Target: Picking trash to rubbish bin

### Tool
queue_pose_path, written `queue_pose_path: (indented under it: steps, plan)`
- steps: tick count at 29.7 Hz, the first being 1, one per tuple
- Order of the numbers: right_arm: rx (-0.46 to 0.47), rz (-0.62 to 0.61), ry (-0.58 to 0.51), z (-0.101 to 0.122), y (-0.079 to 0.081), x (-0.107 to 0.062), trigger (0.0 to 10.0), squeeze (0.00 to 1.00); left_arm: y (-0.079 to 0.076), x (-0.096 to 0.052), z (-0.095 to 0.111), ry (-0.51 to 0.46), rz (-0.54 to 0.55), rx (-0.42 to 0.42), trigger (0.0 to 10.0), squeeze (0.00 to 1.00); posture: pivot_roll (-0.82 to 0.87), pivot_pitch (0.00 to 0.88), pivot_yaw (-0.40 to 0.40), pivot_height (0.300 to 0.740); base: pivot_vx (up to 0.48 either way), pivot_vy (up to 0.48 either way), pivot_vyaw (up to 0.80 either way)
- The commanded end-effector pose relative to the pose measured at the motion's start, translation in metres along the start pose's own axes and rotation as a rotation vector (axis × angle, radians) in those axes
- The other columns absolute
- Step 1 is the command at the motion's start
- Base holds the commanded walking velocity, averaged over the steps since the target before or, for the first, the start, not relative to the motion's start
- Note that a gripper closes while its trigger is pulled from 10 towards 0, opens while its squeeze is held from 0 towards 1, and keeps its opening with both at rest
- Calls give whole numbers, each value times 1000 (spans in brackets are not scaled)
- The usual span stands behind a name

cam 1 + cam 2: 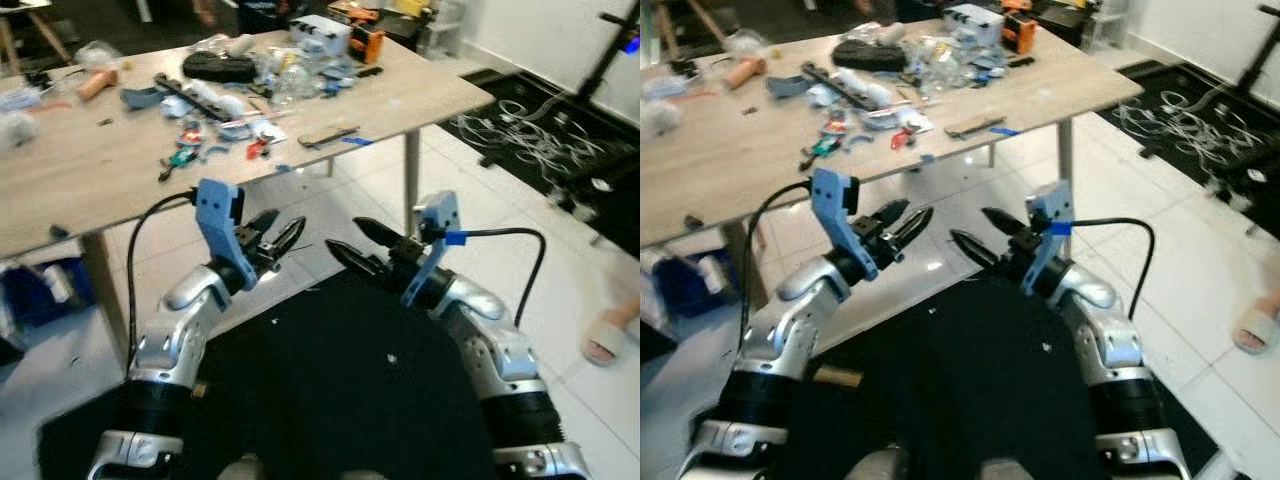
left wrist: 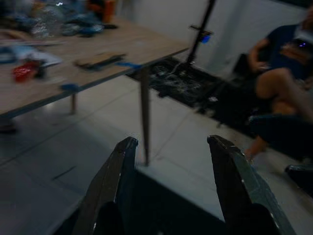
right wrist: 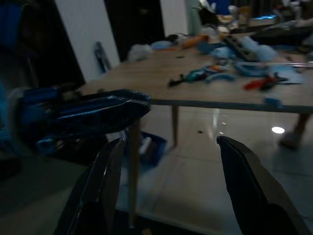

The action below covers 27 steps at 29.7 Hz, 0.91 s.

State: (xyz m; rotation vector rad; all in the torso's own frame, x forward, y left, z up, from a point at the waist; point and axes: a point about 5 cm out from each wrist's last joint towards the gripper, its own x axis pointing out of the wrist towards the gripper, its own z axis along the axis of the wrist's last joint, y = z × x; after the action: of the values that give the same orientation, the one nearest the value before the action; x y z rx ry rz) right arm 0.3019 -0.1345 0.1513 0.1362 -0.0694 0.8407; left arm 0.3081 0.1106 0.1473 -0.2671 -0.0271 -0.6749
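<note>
Both grippers, left gripper (image 1: 278,236) & right gripper (image 1: 352,244), spread, empty, in front of wooden table (image 1: 90,175); step closer, extend arms toward clutter (image 1: 250,95) before grasping.

Two silver arms reaching forward in front of the light wooden table (image 1: 120,185), left gripper (image 1: 282,238) and right gripper (image 1: 352,243) facing each other, fingers parted, holding nothing

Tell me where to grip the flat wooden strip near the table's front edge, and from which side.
Grip the wooden strip across its narrow width at the middle, coming from above. It lies flat on the table, long and thin, with bare tabletop beside it. Both tools are held open in front of the table edge.
</note>
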Motion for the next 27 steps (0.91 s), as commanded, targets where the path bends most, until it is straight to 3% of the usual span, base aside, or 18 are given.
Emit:
queue_pose_path:
  steps: [1,27]
  plan:
    - [9,-25,-7,-2,-3,-6,10000,0,-3,2,-1,8,-15,1,10000,0,-104,0,-7,740,0,0,0]
    - [35,-33,-16,-5,-3,-6,10000,0,-5,2,-3,13,-54,27,10000,0,-103,0,-4,740,0,0,0]
